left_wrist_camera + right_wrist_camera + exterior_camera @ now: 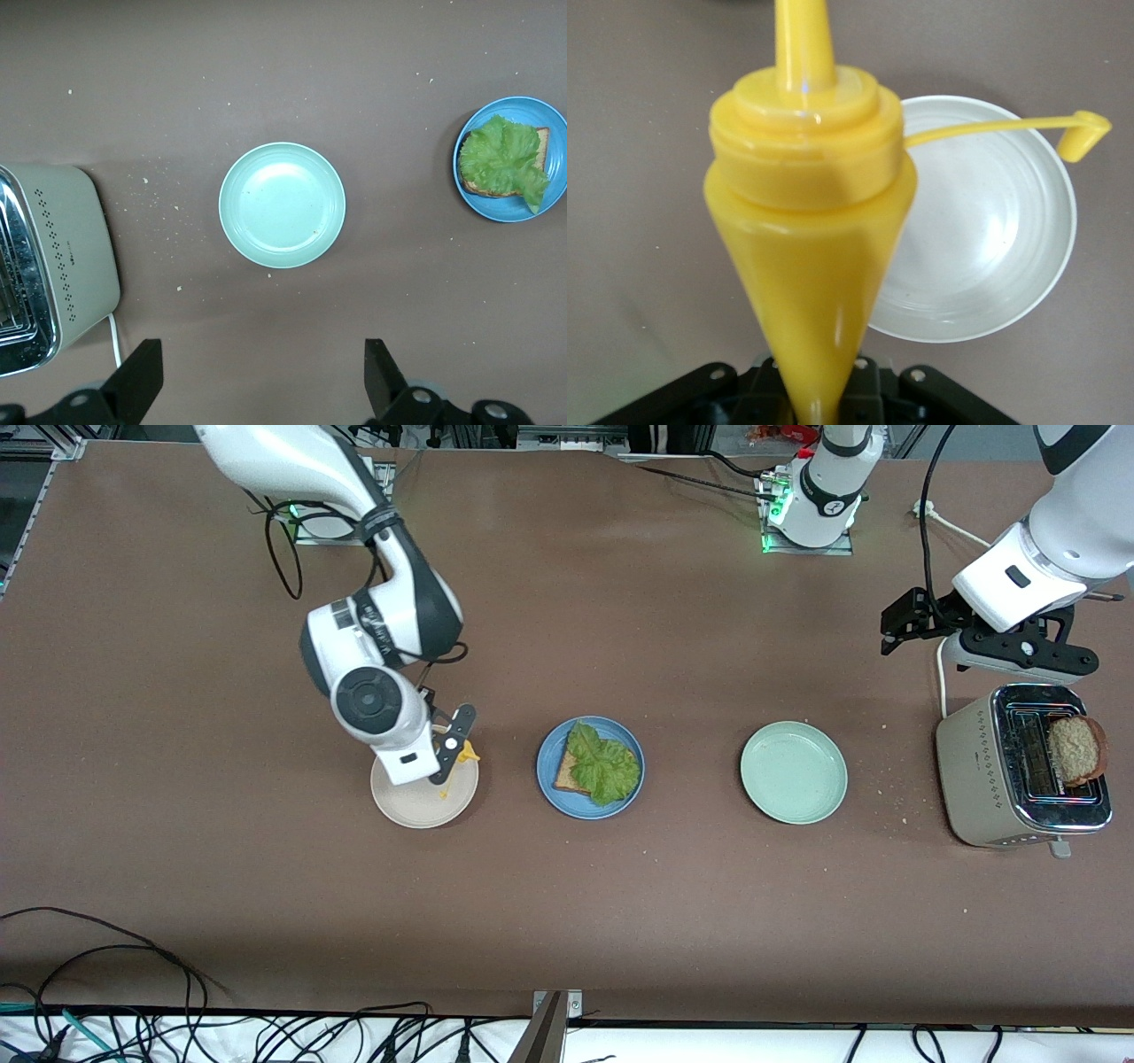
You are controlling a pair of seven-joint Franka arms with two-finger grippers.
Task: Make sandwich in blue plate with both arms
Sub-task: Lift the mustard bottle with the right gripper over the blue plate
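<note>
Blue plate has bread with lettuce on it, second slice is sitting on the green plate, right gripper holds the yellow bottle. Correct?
Not quite. The pale green plate is bare; the second slice is in the toaster, as the front view shows. The blue plate does hold bread with lettuce, and the right gripper holds the yellow bottle.

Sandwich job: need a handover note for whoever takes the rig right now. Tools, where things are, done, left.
Right tool: shut on the yellow squeeze bottle, over the beige plate; the bottle's cap hangs loose on its strap.
Left tool: open, empty, up above the toaster at the left arm's end of the table.
Blue plate: one bread slice with the lettuce leaf on it.
Second slice: sticking out of the toaster.
Pale green plate: between blue plate and toaster.
Done: base slice and lettuce.
Left: top slice onto the lettuce.
</note>
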